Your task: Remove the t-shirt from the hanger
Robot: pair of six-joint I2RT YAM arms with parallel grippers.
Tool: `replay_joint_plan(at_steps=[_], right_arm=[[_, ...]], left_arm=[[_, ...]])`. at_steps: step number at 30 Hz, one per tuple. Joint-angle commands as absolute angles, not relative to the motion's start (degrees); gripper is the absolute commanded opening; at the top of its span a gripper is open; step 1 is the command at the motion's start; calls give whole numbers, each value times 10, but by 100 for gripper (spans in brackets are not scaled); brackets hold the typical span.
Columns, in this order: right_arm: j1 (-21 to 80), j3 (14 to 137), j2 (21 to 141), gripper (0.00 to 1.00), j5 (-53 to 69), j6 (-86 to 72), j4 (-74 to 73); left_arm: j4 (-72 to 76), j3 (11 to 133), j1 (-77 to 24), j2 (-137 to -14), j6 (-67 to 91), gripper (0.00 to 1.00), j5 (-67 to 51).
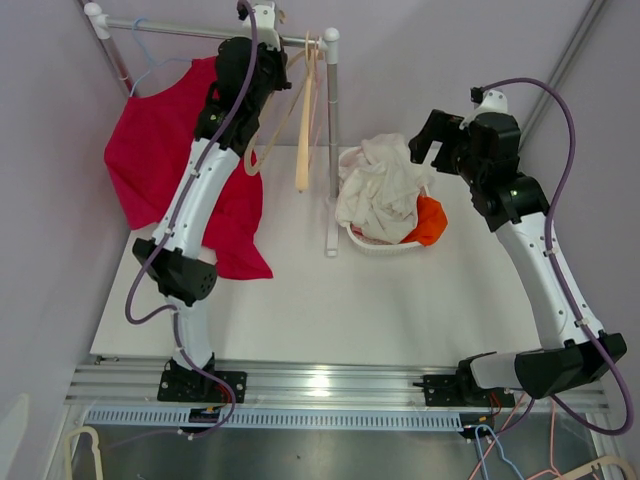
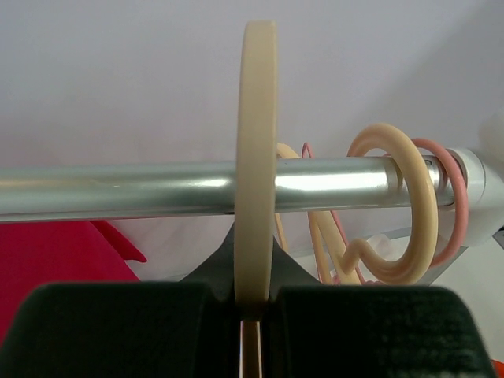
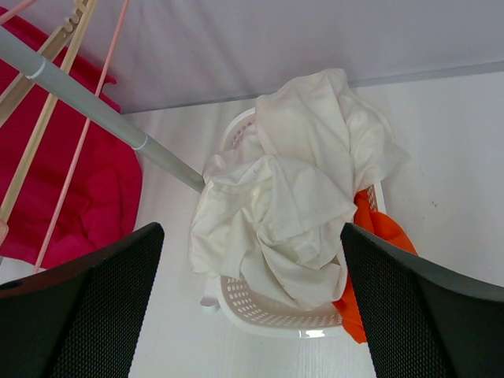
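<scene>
"On the rail, item one?"
"Cream hanger hook [image 2: 257,118], seen edge-on across the steel rail [image 2: 118,189]. The left gripper [image 2: 253,307] is pinched tight on its stem. Whether the hook bears on the bar: cannot tell."
"Item two, the garment?"
"Red t-shirt [image 1: 160,150], on a pale blue hanger [image 1: 150,62] at the far left of the same rail, partly hidden by the left forearm. Not yet off."
"Item three?"
"Right gripper [image 3: 252,276], jaws spread wide, holding nothing. It hangs over the laundry basket [image 3: 260,315] of white garments [image 3: 299,181] and an orange garment [image 3: 374,236]."
"Handling note?"
"Probably: seat the held hook squarely before letting go, clear of the spare cream hook [image 2: 387,135] and pink hook [image 2: 459,213] at the rail's end. Then steady the blue hanger at its neck and slip one shirt shoulder off first. A pull at the hem could drag the hanger off the rail."
</scene>
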State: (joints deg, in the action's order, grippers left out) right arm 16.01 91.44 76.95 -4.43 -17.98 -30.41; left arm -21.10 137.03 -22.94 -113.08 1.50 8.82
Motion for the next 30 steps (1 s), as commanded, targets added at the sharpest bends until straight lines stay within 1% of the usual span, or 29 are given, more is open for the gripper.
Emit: replay_joint_plan(at_steps=[1, 6, 13, 14, 15, 16, 18, 19, 23, 26, 27, 30], right_arm=[[158, 901, 753, 100, -30, -185, -273], [156, 895, 750, 100, -27, -185, -274], [153, 886, 744, 99, -23, -192, -272], [153, 885, 744, 100, -23, -192, -272], [153, 883, 744, 100, -22, -194, -272], [153, 882, 744, 99, -18, -196, -272], [153, 882, 743, 99, -17, -199, -272], [153, 881, 741, 100, -15, -200, -272], [153, 875, 734, 99, -8, -206, -266], [155, 896, 744, 99, 12, -202, -277], [155, 900, 747, 100, 12, -200, -280], [156, 895, 744, 99, 18, -203, -279]], left_arm=[[-189, 1376, -236, -1133, 6, 1, 87], [-196, 1370, -236, -1136, 7, 1, 77], [-211, 1352, -235, -1130, 22, 1, 21], [-210, 1347, -236, -1125, 25, 3, 15], [-209, 1340, -236, -1113, 28, 8, 5], [-203, 1326, -236, -1106, 28, 30, 4], [-196, 1304, -236, -1087, 26, 36, 4], [-190, 1296, -236, -1065, 25, 46, 4], [-191, 1257, -235, -995, 11, 58, 28], [-205, 1230, -224, -922, 3, 59, 36], [-202, 1188, -211, -899, 6, 60, 33], [-164, 1093, -171, -807, 22, 71, 11]])
